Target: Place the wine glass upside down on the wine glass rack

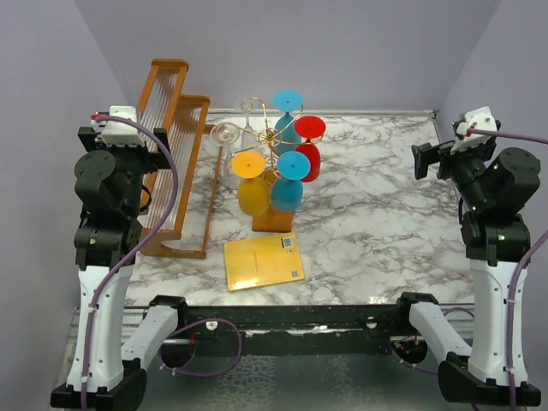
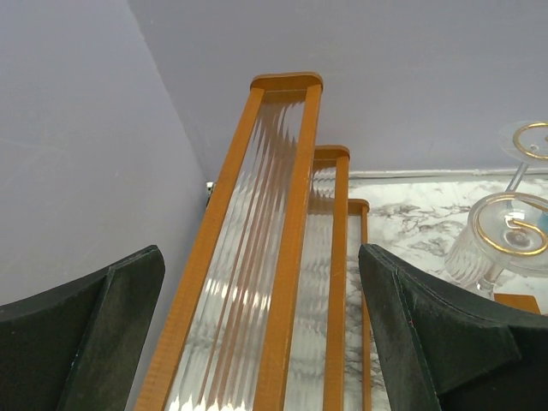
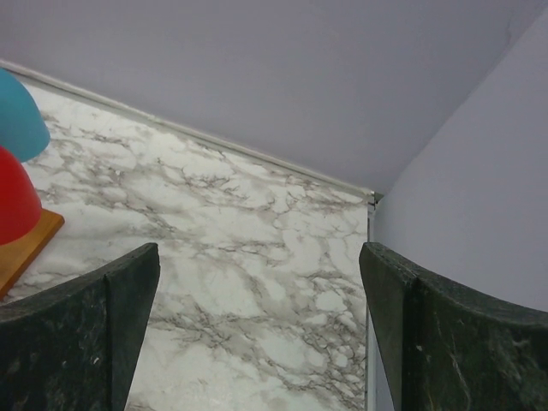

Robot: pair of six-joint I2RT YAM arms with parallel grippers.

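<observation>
The wine glass rack [image 1: 272, 137], a gold wire stand with spiral arms on a brown wooden base [image 1: 274, 218], stands mid-table. Several glasses hang upside down on it: yellow [image 1: 251, 184], blue [image 1: 288, 181], red [image 1: 308, 147], a second blue [image 1: 287, 116] and two clear ones [image 1: 228, 147]. My left gripper [image 1: 158, 141] is open and empty, raised over the large wooden frame [image 2: 282, 214]; in the left wrist view [image 2: 261, 257] a clear glass [image 2: 501, 248] hangs on a gold spiral at right. My right gripper [image 1: 424, 160] is open and empty, raised at the far right [image 3: 259, 257].
The large wooden three-tier frame with clear rods [image 1: 175, 154] stands at the left. A yellow envelope [image 1: 264, 261] lies flat in front of the rack. The marble table [image 1: 385, 223] ends at walls behind and to both sides. The right wrist view shows the rack base's corner [image 3: 26, 248].
</observation>
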